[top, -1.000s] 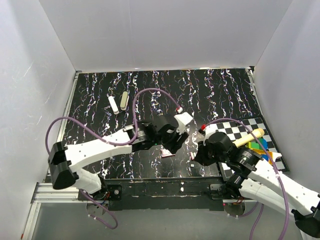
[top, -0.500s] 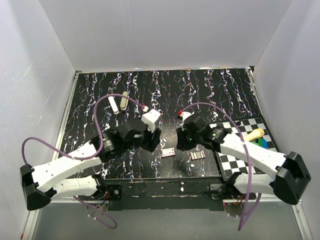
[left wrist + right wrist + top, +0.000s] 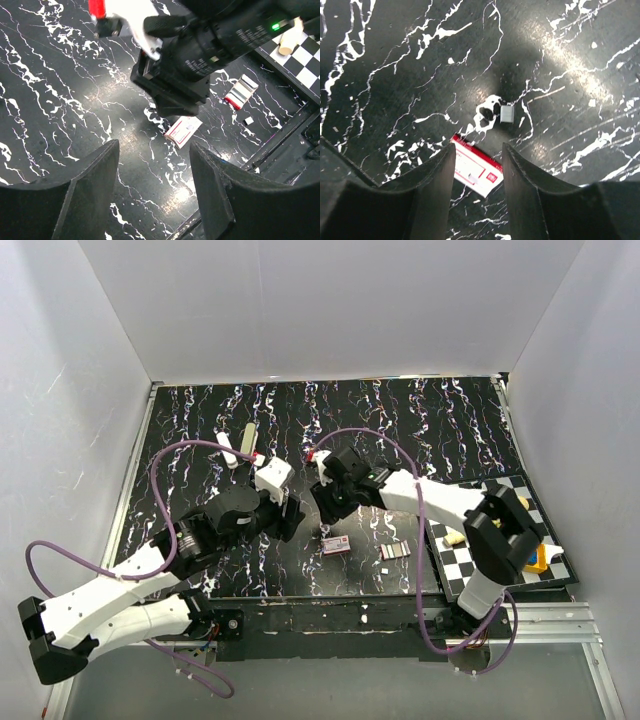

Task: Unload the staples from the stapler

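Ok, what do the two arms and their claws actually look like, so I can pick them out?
The left arm and right arm both have white links with black joint housings. A purple cable loops along each, ending in a red plug. The left claw and right claw have broad matte-black fingers. A green light glows on the right arm.

Bright, even light from above fills the top view, washing the white walls (image 3: 300, 310) nearly featureless, while the black mat (image 3: 430, 430) stays dark and sharp. In both wrist views the glossy mat throws pale patches of glare, and a soft shadow lies near the middle of the right wrist view. The left fingers (image 3: 90, 190) and right fingers (image 3: 432, 185) loom dark and out of focus along the bottom edges.
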### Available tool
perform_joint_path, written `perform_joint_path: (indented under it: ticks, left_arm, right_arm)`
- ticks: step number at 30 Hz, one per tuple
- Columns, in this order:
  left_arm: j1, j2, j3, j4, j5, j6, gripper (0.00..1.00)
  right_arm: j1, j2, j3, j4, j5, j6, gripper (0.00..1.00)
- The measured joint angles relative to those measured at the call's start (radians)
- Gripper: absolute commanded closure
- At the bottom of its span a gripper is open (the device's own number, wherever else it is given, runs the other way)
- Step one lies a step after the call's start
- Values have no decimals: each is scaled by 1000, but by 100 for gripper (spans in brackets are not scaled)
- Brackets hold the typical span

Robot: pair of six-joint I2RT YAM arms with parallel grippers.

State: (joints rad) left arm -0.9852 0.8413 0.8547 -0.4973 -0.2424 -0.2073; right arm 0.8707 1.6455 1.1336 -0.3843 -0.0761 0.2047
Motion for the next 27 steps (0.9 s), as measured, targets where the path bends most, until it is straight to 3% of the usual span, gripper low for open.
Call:
perform_joint_path:
  ticks: [8,27]
  left_arm:
    - [1,-3,-7,5,3,5,41]
    - [2,9,-9,12,26,5,40]
  right_arm:
    - [0,138,74,-10,-5,-63,48]
    - [0,230,142,-43,55,-77,50]
